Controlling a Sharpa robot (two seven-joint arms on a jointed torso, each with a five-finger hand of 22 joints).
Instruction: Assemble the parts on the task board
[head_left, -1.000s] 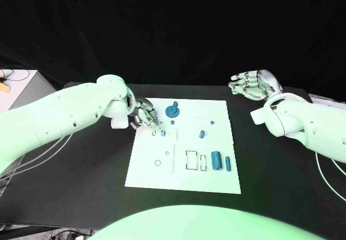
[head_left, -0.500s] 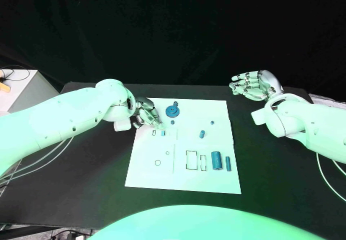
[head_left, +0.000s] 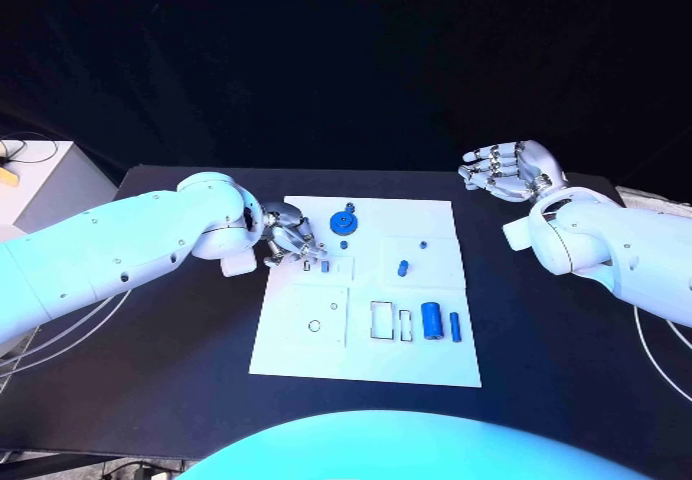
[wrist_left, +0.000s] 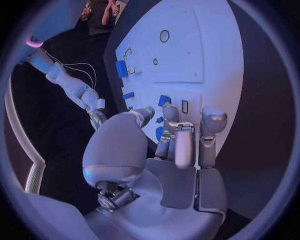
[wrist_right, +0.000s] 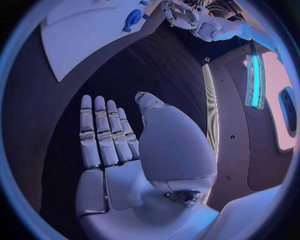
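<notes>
Left hand (head_left: 287, 234) fingers curled at task board (head_left: 433, 360) edge, grip unclear, beside round blue part (head_left: 345, 222), right hand (head_left: 506, 170) spread, holding nothing, white box (head_left: 43, 185) left of the table.

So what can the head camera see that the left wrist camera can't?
Head view alone: the whole of the blue wheel-shaped part at the board's far end.

Left wrist view alone: the left hand's palm from behind, with its fingertips just over a small blue part beside a rectangular slot.

Both: the right hand, held open above the black table away from the board, the white task board, the left hand at its edge, and the blue cylinder lying near the long slots.
</notes>
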